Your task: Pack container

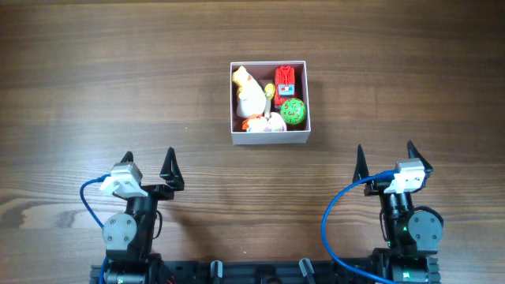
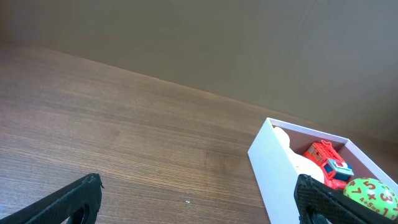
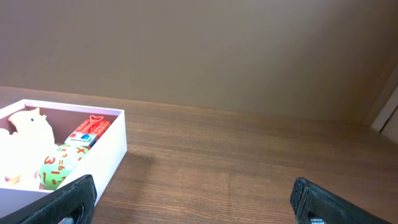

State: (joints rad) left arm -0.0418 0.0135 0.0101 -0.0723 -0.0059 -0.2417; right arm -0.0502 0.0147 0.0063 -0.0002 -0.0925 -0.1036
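**Overhead view, read from left to right.** At the lower left, the left gripper (image 1: 148,158), black and two-fingered with a white module at its wrist, stood above the dark brown wood-grain table (image 1: 95,79). Its fingers were spread wide and nothing lay between them.

Farther up the table, between the two arms and well apart from both, sat the container (image 1: 270,137). It was a square, shallow, open-topped box with white outer walls and a dusty-pink inside.

The container held several toys:
- A white-and-yellow animal figure (image 1: 248,96) filled its left half.
- A small white-and-orange toy (image 1: 262,122) lay against the near wall.
- A red plastic toy vehicle (image 1: 285,80) occupied the far right corner.
- A green ball with printed numerals (image 1: 293,112) rested just in front of the vehicle.

At the lower right, the right gripper (image 1: 385,150), of the same build, also had its fingers fully parted and empty.

**Wrist views.** The left wrist camera showed the box past its right-hand finger. The right wrist camera showed it past its left-hand finger. In both views, bare table lay between the black fingertips.
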